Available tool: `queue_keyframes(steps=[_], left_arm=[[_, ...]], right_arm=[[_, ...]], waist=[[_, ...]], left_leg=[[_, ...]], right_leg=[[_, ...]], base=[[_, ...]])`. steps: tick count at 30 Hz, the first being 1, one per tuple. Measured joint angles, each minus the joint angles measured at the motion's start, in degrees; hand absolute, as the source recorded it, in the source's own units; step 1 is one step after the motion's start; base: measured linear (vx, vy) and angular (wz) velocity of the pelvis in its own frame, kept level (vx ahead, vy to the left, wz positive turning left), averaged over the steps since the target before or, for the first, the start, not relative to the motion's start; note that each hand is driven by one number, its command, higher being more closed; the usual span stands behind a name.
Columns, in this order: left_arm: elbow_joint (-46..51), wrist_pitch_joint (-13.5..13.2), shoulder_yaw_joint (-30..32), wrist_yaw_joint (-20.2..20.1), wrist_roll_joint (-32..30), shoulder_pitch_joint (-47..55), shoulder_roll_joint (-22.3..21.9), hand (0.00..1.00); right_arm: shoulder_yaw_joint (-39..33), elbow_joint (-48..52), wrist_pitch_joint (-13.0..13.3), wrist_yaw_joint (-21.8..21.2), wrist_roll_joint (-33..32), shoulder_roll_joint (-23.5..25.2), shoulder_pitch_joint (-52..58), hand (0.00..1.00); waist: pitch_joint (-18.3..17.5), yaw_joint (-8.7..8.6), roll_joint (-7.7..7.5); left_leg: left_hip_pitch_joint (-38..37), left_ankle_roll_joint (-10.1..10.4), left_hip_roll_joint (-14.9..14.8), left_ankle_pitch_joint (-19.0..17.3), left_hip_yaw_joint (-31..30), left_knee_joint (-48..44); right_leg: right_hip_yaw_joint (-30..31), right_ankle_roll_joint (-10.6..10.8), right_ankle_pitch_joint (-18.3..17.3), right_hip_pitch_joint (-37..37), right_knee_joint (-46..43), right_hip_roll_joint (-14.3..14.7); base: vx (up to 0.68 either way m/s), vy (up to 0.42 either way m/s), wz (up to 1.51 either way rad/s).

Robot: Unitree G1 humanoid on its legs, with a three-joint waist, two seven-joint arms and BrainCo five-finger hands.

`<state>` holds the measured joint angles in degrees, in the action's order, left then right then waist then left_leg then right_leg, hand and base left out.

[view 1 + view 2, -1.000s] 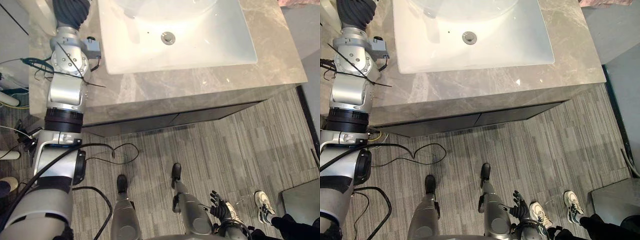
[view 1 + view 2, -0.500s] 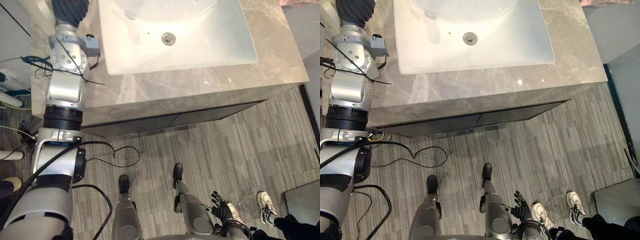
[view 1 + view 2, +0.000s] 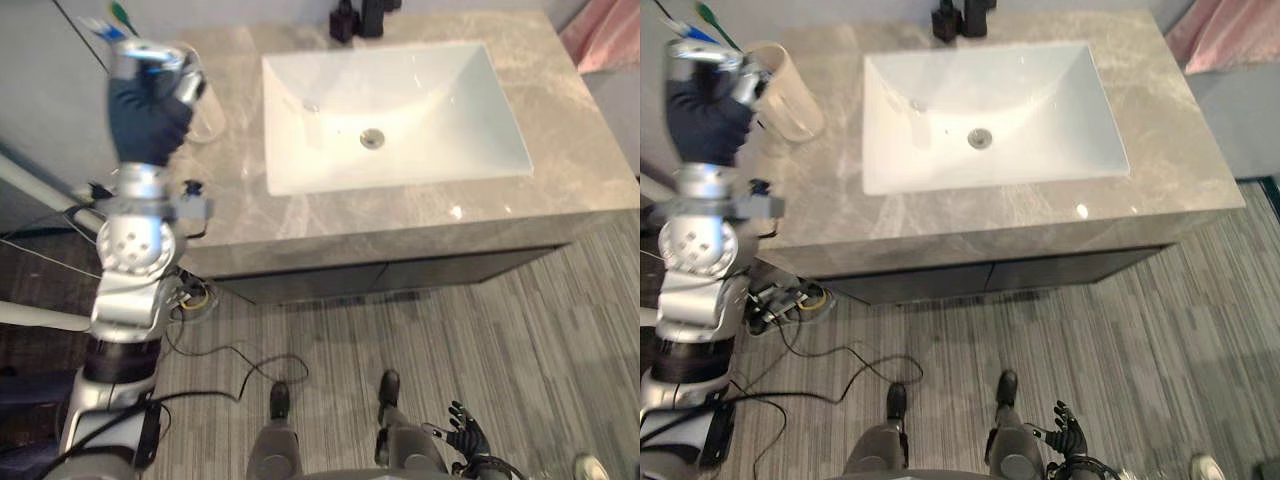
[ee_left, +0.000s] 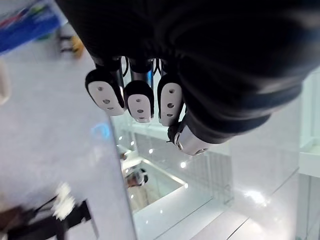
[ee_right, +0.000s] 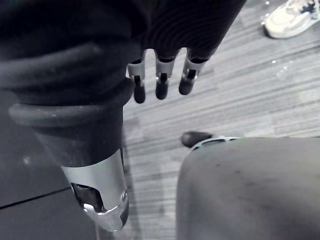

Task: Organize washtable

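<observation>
The grey marble washtable (image 3: pixel 970 215) holds a white rectangular sink (image 3: pixel 985 115). My left hand (image 3: pixel 702 105) is raised over the table's far left corner. Its fingers are curled shut and hold nothing; a blue toothbrush (image 3: pixel 675 25) and a green toothbrush (image 3: pixel 710 14) stick up out of the cup behind the fist. A beige cup (image 3: pixel 790 100) stands tilted right beside that hand; I cannot tell whether they touch. In the left wrist view the curled fingertips (image 4: pixel 137 97) show. My right hand (image 3: pixel 466 438) hangs low over the floor with relaxed fingers (image 5: pixel 161 82).
Black fittings (image 3: pixel 358 15) stand behind the sink at the back edge. A pink cloth (image 3: pixel 603 40) lies past the table's right end. Dark cabinet fronts (image 3: pixel 980 275) sit under the counter. A person's shoe (image 5: pixel 292 17) rests on the striped floor near my right hand.
The whole picture has shifted: the camera moved and the table's back edge now shows. My left hand has come into view, and so have the toothbrushes. The right hand stays low.
</observation>
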<state>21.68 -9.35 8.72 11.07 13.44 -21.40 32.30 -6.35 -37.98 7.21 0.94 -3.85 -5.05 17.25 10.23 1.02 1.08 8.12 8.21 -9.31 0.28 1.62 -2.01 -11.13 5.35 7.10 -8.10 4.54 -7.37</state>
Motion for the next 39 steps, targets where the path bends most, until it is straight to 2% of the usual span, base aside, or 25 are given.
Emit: queue_keyframes(steps=[1, 3, 5, 7, 8, 9, 10, 12, 14, 15, 16, 19, 20, 21, 22, 23, 24, 27, 29, 33, 34, 36, 37, 38, 39], left_arm=[[1.28, -0.36, 1.89, 0.05, -0.01, 2.29, 0.00, 1.00], [4.86, -1.21, 9.56, 0.20, -0.18, 10.97, -0.18, 1.00], [6.36, -1.25, 14.79, 0.27, -0.63, 17.91, -1.42, 1.00], [7.54, -1.30, 19.88, 0.21, -0.71, 25.94, -5.95, 1.00], [7.60, -1.27, 22.27, 0.20, -0.66, 31.43, -10.15, 1.00], [7.61, -1.24, 23.05, 0.18, -0.60, 34.09, -12.22, 1.00], [7.60, -1.24, 24.24, 0.17, -0.56, 39.84, -17.58, 1.00], [7.44, -1.25, 26.06, 0.19, -0.53, 44.59, -23.09, 1.00], [3.82, -1.28, 29.44, 0.36, -0.01, 49.20, -29.96, 1.00], [2.14, -1.32, 29.98, 0.49, 0.26, 49.72, -31.29, 1.00], [-2.41, -1.59, 30.78, 0.66, 1.01, 50.67, -33.60, 0.00], [-18.21, -1.42, 31.31, 0.73, 1.84, 50.03, -37.32, 0.00], [-26.25, -0.45, 30.62, 0.55, 1.85, 48.86, -38.49, 0.00], [-34.36, 0.86, 28.55, 0.01, 1.80, 48.30, -38.26, 0.00], [-36.17, 1.01, 28.00, -0.03, 1.80, 48.15, -38.16, 0.00], [-45.78, 2.44, 25.50, -0.52, 1.51, 46.98, -37.82, 0.00], [-52.92, 3.57, 24.06, -1.13, -0.18, 45.96, -37.71, 0.00], [-65.55, 5.62, 22.80, -1.86, -2.93, 43.45, -37.45, 0.00], [-69.91, 6.53, 22.78, -2.41, -2.94, 42.15, -37.28, 0.00], [-73.92, 6.86, 22.84, -3.61, -3.11, 40.78, -37.18, 0.00], [-74.36, 7.06, 22.89, -3.48, -3.10, 38.87, -37.13, 0.00], [-74.39, 7.10, 22.96, -3.36, -3.10, 37.39, -36.71, 0.00], [-74.48, 7.10, 23.10, -3.29, -3.13, 36.42, -36.66, 0.00], [-74.63, 7.07, 23.03, -3.14, -3.54, 35.33, -37.18, 0.00], [-74.76, 7.10, 22.71, -3.10, -4.11, 34.68, -37.54, 0.00]], right_arm=[[-0.07, -0.09, -0.02, 0.00, 0.01, -0.06, 0.03, 0.00], [-0.92, -0.14, -0.40, -0.06, 0.09, -0.29, 0.05, 0.00], [-1.65, -0.14, -0.87, -0.07, 0.48, 0.42, 0.12, 0.00], [-2.01, -0.08, -0.97, -0.12, 1.27, 1.64, 0.12, 0.00], [-2.12, -0.09, -1.06, -0.11, 1.64, 2.36, 0.33, 0.00], [-2.10, -0.09, -1.07, -0.11, 1.72, 2.62, 0.60, 0.00], [-2.12, -0.09, -1.12, -0.08, 1.72, 3.00, 1.24, 0.00], [-2.13, -0.09, -1.14, -0.05, 1.71, 3.31, 1.28, 0.00], [-2.07, -0.09, -1.13, -0.06, 1.69, 3.90, 1.59, 0.00], [-2.07, -0.09, -1.13, -0.04, 1.65, 3.98, 1.78, 0.00], [-2.06, -0.09, -1.13, -0.06, 1.62, 4.02, 1.94, 0.00], [-2.06, -0.82, -1.11, -0.04, 1.35, 3.92, 2.06, 0.00], [-2.04, -1.74, -1.13, 0.00, 1.08, 3.83, 1.88, 0.00], [-2.05, -2.54, -1.17, 0.10, 1.08, 3.98, 2.00, 0.00], [-2.05, -2.79, -1.17, 0.11, 1.08, 4.00, 1.99, 0.00], [-2.06, -4.07, -1.22, 0.23, 1.08, 4.04, 1.64, 0.00], [-2.05, -4.64, -1.23, 0.40, 1.08, 4.06, 1.52, 0.00], [-2.07, -6.35, -1.29, 1.15, 1.06, 5.15, 0.46, 0.00], [-2.11, -6.75, -1.27, 1.64, 1.07, 5.96, -0.02, 0.00], [-2.02, -9.03, -1.32, 2.53, 1.06, 5.80, -1.58, 0.00], [-1.99, -9.60, -1.40, 2.74, 1.06, 5.44, -2.58, 0.00], [-2.00, -9.68, -1.44, 2.75, 0.93, 5.28, -2.79, 0.00], [-1.96, -9.75, -1.48, 2.73, 0.87, 5.15, -2.98, 0.00], [-1.97, -9.84, -1.49, 2.91, -0.08, 4.54, -3.66, 0.00], [-2.03, -10.11, -1.53, 3.11, -0.27, 4.03, -4.09, 0.00]], waist=[[-0.47, 0.09, 0.40], [-2.19, 0.63, 1.62], [-4.15, 1.54, 1.81], [-5.82, 1.71, 2.01], [-6.71, 2.20, 2.11], [-7.42, 2.83, 2.11], [-8.44, 3.29, 2.03], [-8.70, 3.33, 1.93], [-9.65, 4.06, 1.77], [-9.90, 4.44, 1.79], [-10.08, 4.63, 1.82], [-10.49, 4.48, 1.43], [-10.79, 4.43, 1.61], [-10.81, 4.36, 0.98], [-10.92, 4.36, 0.82], [-11.18, 4.26, 0.93], [-11.24, 3.94, 0.41], [-11.64, 2.92, -0.43], [-11.62, 2.95, -0.94], [-11.43, 2.97, -0.78], [-9.98, 2.94, -0.82], [-9.53, 2.85, -0.77], [-9.39, 2.95, -0.65], [-8.89, 2.78, 0.33], [-8.35, 3.03, 0.71]], left_leg=[[-0.43, -0.25, -0.05, -0.19, -0.03, 0.00], [-2.19, -0.20, -0.35, -0.93, -0.40, 0.12], [-3.01, -0.23, -0.40, -1.07, -0.72, 0.25], [-3.64, -0.32, -0.37, -1.13, -1.45, 0.40], [-4.19, -0.47, -0.34, -1.24, -1.50, 0.74], [-4.43, -0.88, -0.30, -1.50, -1.49, 0.94], [-4.82, -1.21, -0.05, -1.70, -2.28, 0.98], [-4.95, -1.36, 0.25, -1.79, -3.29, 0.91], [-4.97, -1.47, 0.34, -1.84, -3.62, 0.53], [-5.00, -1.51, 0.36, -1.87, -3.72, 0.42], [-5.03, -1.65, 0.45, -1.96, -4.23, 0.03], [-5.39, -1.76, 0.48, -2.00, -5.49, -0.19], [-5.73, -1.77, 0.50, -2.01, -5.89, -0.36], [-6.08, -1.57, 0.56, -1.88, -6.26, -0.39], [-6.12, -1.56, 0.56, -1.87, -6.28, -0.40], [-6.64, -1.53, 0.73, -1.85, -6.42, -0.41], [-6.56, -1.55, 1.08, -1.83, -6.88, -0.40], [-6.91, -1.72, 1.62, -1.90, -7.63, -0.28], [-6.88, -1.72, 1.74, -1.91, -7.59, 0.10], [-6.57, -1.66, 1.41, -2.47, -7.03, -0.54], [-4.33, -2.73, 0.43, -4.52, -4.26, -5.91], [-2.09, -4.85, -1.23, -6.26, 2.40, -10.61], [-1.34, -7.98, -3.73, -8.12, 8.94, -13.60], [-1.56, -7.86, -7.51, -8.85, 15.15, -17.34], [-1.91, -4.96, -7.81, -8.99, 14.69, -18.71]], right_leg=[[-0.31, -0.04, -0.32, 0.47, -0.28, 0.00], [-1.42, 0.05, -1.62, 2.31, -1.56, 0.03], [-1.96, -0.12, -2.27, 3.29, -1.75, 0.01], [-3.10, -0.07, -3.25, 4.29, -2.37, -0.27], [-3.36, 0.03, -3.69, 5.09, -2.65, -0.40], [-3.66, 0.07, -3.82, 5.33, -2.69, -0.46], [-4.87, 0.72, -4.40, 6.42, -2.74, -0.80], [-6.29, 0.90, -4.90, 7.47, -3.11, -1.23], [-7.58, 1.29, -5.67, 8.02, -3.92, -1.64], [-7.68, 1.26, -5.86, 8.01, -4.33, -1.73], [-8.07, 1.17, -6.20, 8.28, -5.00, -1.88], [-9.47, 1.13, -6.88, 9.16, -5.99, -1.98], [-9.93, 1.19, -7.37, 9.53, -6.77, -2.16], [-10.71, 1.22, -7.81, 10.17, -7.19, -2.35], [-10.81, 1.27, -7.94, 10.25, -7.33, -2.39], [-11.17, 1.43, -8.35, 10.92, -7.59, -2.65], [-11.60, 1.88, -8.68, 11.10, -7.58, -2.93], [-12.68, 2.24, -8.93, 11.84, -7.46, -3.52], [-12.68, 2.23, -8.92, 11.82, -7.30, -3.62], [-12.38, 2.16, -9.01, 11.92, -7.26, -3.27], [-12.70, 2.02, -9.30, 12.41, -7.25, -2.99], [-13.56, 1.87, -9.19, 12.65, -6.78, -3.35], [-13.77, 1.62, -8.96, 12.76, -6.55, -3.33], [-13.40, 1.89, -9.01, 12.86, -6.91, -2.74], [-11.97, 2.21, -8.84, 12.77, -7.54, -2.37]], base=[[0.04, -0.005, 0.21], [0.02, 0.001, 0.21], [0.01, -0.008, 0.19], [0.01, -0.010, 0.26], [-0.01, -0.004, 0.13], [-0.01, -0.011, 0.23], [-0.01, -0.010, 0.30], [-0.01, 0.000, 0.40], [-0.01, -0.001, 0.27], [0.00, -0.006, 0.17], [0.00, -0.005, 0.19], [0.00, -0.018, 0.25], [0.01, -0.019, 0.24], [0.00, -0.014, 0.23], [0.00, -0.009, 0.22], [-0.01, -0.001, 0.17], [0.00, 0.007, 0.20], [-0.01, 0.015, 0.21], [0.00, 0.000, 0.00], [0.04, -0.001, -0.03], [0.00, 0.004, 0.07], [0.00, 0.024, 0.12], [0.03, 0.038, 0.06], [0.05, 0.069, -0.15], [0.07, 0.056, -0.26]])
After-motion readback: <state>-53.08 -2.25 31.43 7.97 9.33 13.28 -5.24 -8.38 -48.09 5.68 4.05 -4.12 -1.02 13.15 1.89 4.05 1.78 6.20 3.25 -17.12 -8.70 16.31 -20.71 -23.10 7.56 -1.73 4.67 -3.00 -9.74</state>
